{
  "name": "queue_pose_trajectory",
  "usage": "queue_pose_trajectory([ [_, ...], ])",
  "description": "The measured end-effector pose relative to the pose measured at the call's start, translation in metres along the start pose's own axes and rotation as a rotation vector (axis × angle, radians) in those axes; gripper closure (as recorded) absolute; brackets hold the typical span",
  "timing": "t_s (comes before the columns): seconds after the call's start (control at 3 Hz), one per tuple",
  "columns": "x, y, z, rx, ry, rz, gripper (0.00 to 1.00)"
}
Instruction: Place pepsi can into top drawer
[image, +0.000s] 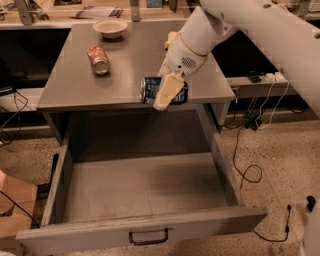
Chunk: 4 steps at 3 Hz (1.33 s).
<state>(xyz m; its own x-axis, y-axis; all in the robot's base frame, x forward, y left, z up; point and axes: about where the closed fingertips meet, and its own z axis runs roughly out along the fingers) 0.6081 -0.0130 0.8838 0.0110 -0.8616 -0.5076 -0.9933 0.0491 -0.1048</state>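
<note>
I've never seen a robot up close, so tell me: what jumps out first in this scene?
A big white arm reaches in from the upper right, its gripper clamped on a blue pepsi can held sideways over the front edge of the table. Just below, the top drawer stands pulled wide open, its grey floor bare. Farther back on the table lie a red can and a pale bowl.

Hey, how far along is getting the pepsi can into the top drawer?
Done: the top drawer stands open, and the gripper is shut on the pepsi can. In hand: the can is held at the tabletop's front edge, above the drawer. Left: lower and release it inside.
</note>
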Motion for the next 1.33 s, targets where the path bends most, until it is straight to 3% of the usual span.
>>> queue_pose_trajectory([
  [0.33,-0.002,0.005,0.003,-0.012,0.03,-0.023,1.0],
  [0.67,0.008,0.027,0.019,-0.046,0.054,0.008,1.0],
  [1.0,0.026,0.074,0.067,-0.15,0.041,0.104,1.0],
  [1.33,0.032,0.101,0.101,-0.216,0.028,0.149,1.0],
])
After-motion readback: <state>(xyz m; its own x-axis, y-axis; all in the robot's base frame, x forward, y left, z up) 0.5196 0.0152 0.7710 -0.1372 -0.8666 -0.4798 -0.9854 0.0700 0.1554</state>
